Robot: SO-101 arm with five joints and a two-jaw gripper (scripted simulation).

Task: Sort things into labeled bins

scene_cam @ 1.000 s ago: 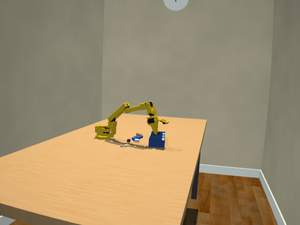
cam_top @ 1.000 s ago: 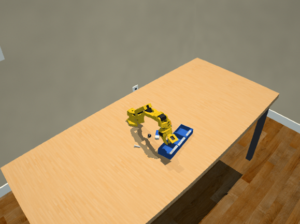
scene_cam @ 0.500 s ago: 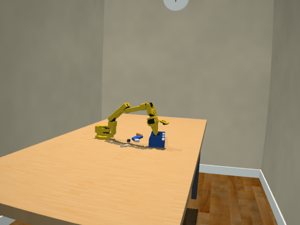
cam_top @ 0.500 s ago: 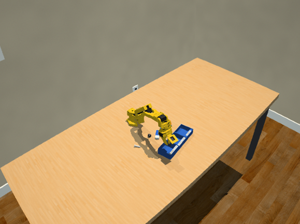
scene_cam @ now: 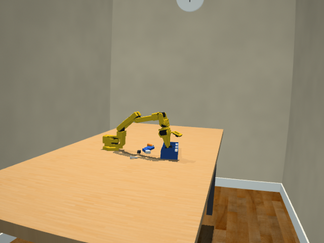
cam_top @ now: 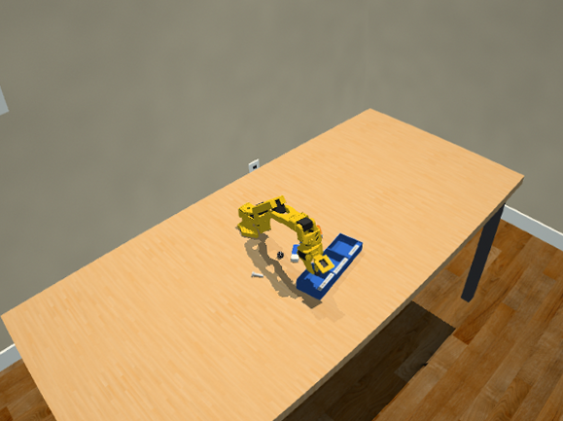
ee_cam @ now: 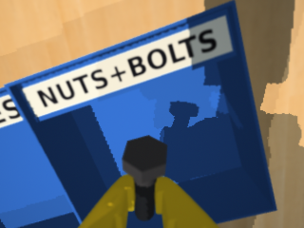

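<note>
My gripper [ee_cam: 142, 199] is shut on a black hex-head bolt [ee_cam: 143, 163] and holds it head-up above the blue bin compartment [ee_cam: 157, 133] labelled NUTS+BOLTS [ee_cam: 128, 68]. The bolt's shadow falls inside that compartment. In the top and exterior views the yellow arm [cam_top: 293, 227] reaches over the near end of the blue row of bins [cam_top: 332, 264], and the gripper [scene_cam: 167, 144] hangs just above the bins [scene_cam: 170, 151]. A silver bolt [cam_top: 257, 275], a small black nut [cam_top: 279, 255] and a blue-and-white piece [cam_top: 295, 253] lie on the table left of the bins.
A neighbouring compartment, its label ending in "ES" [ee_cam: 9, 111], lies to the left in the wrist view. A small orange piece [scene_cam: 150, 144] lies near the blue-and-white piece [scene_cam: 148, 149]. The table's right edge is a short way beyond the bins.
</note>
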